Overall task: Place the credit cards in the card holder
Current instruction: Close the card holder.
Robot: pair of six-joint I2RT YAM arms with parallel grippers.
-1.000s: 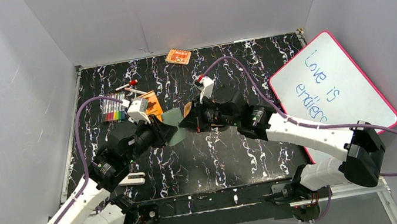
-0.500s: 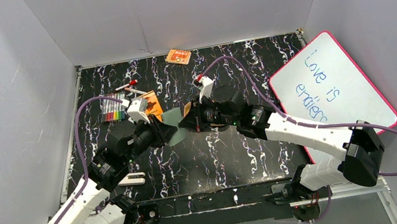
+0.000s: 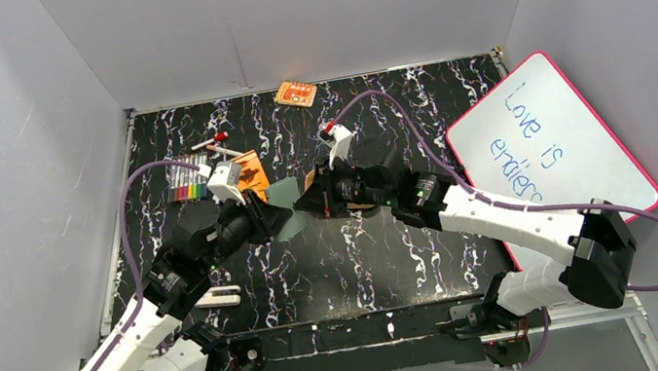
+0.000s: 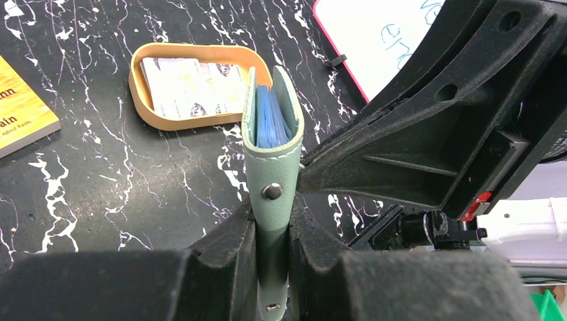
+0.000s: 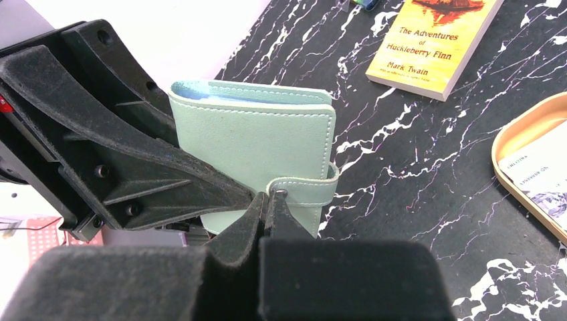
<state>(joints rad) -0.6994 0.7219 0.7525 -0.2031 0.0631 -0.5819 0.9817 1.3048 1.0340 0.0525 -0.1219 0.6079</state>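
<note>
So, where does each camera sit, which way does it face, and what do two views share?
Top external: above, behind bases, looking down on table, left arm, right arm.
Left wrist: looks along its jaws, clamping the card holder, toward tan tray.
Right wrist: looks along its shut jaws at the card holder's tab.
Shared: both wrist views show card holder, tan tray.

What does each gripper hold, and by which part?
Both hold the card holder: the left gripper clamps it across both covers, the right gripper pinches its snap tab.
</note>
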